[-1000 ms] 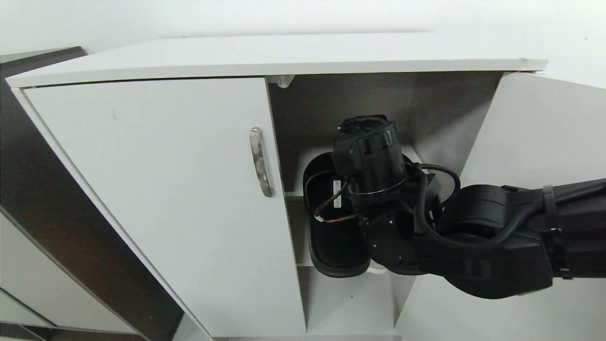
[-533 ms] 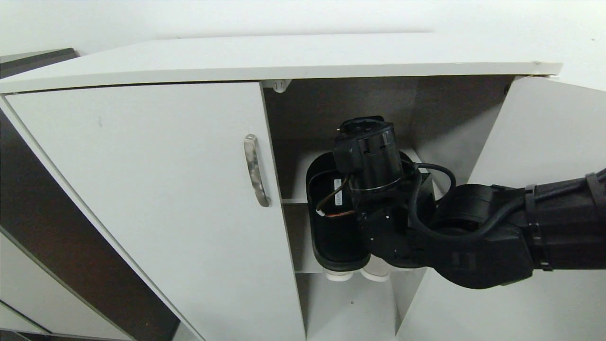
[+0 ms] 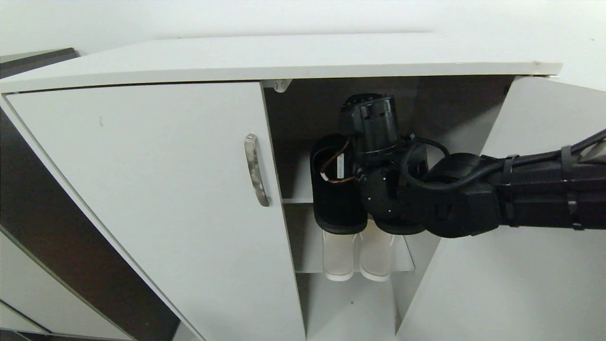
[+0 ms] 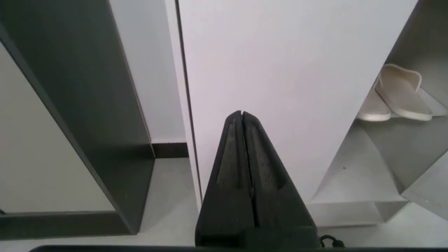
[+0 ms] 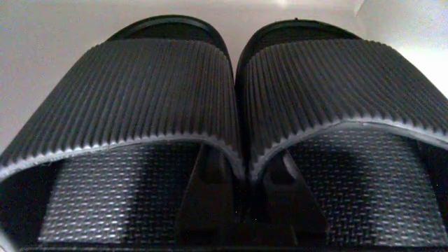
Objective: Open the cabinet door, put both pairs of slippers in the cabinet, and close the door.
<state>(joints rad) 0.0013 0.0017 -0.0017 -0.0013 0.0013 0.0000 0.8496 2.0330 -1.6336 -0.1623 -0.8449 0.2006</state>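
Note:
A pair of black slippers (image 3: pixel 334 203) sits side by side at the cabinet's upper shelf (image 3: pixel 294 192), heels sticking out past its front edge. My right gripper (image 5: pixel 245 203) is shut on the black slippers (image 5: pixel 161 91), pinching their inner walls together under the ribbed straps. A pair of white slippers (image 3: pixel 360 255) lies on the shelf below, also seen as the white slippers (image 4: pixel 395 91) in the left wrist view. My left gripper (image 4: pixel 241 117) hangs shut and empty in front of the cabinet's closed left door (image 4: pixel 280 70).
The left door (image 3: pixel 156 189) with its metal handle (image 3: pixel 255 170) is closed. The right door (image 3: pixel 521 265) stands swung open beside my right arm (image 3: pixel 473 199). A dark panel (image 3: pixel 42 189) flanks the cabinet on the left.
My right gripper has carried the black slippers up and deeper into the cabinet, over the upper shelf. That uncovered the white slippers on the shelf below. The head camera shifted slightly.

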